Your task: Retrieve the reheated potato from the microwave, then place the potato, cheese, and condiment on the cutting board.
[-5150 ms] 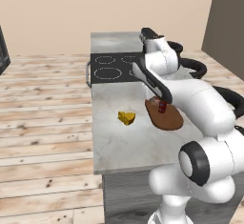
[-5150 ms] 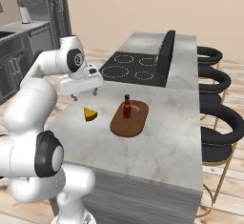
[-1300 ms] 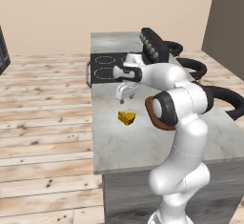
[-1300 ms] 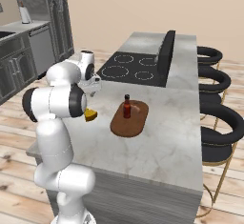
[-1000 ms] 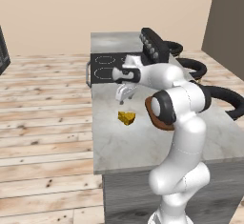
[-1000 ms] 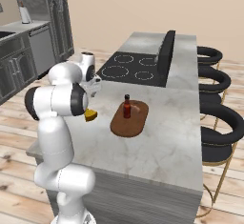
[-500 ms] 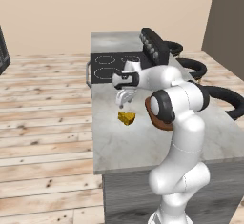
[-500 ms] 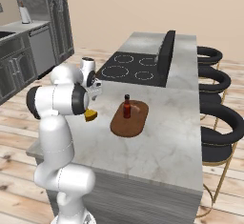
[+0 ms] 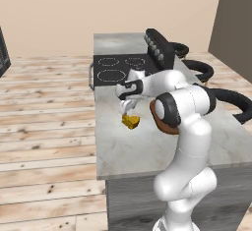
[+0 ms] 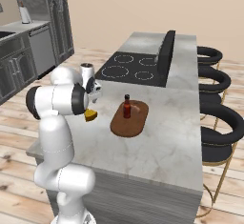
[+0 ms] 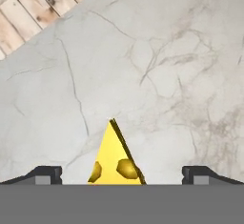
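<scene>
The cheese [image 9: 130, 122] is a small yellow wedge lying on the marble counter, left of the cutting board [image 10: 129, 120]. My gripper [image 9: 127, 108] hangs just above the cheese, pointing down, open. In the hand view the cheese [image 11: 116, 163] lies between the two fingertips [image 11: 45, 174], which stand wide apart and do not touch it. The condiment [image 10: 127, 106], a dark red bottle with a black cap, stands upright on the board. From the right base view the gripper [image 10: 95, 94] is over the cheese [image 10: 90, 116]. The potato and the microwave are out of view.
A black stovetop [image 10: 131, 68] lies beyond the board, with a raised dark back panel [image 10: 166, 56] along its right side. Black bar stools [image 10: 217, 123] line the counter's far side. The counter edge [image 9: 98, 127] drops to wooden floor close beside the cheese.
The gripper has come down and nearer to the cheese over the last second, jaws open throughout. The cheese, bottle and board have not moved.
</scene>
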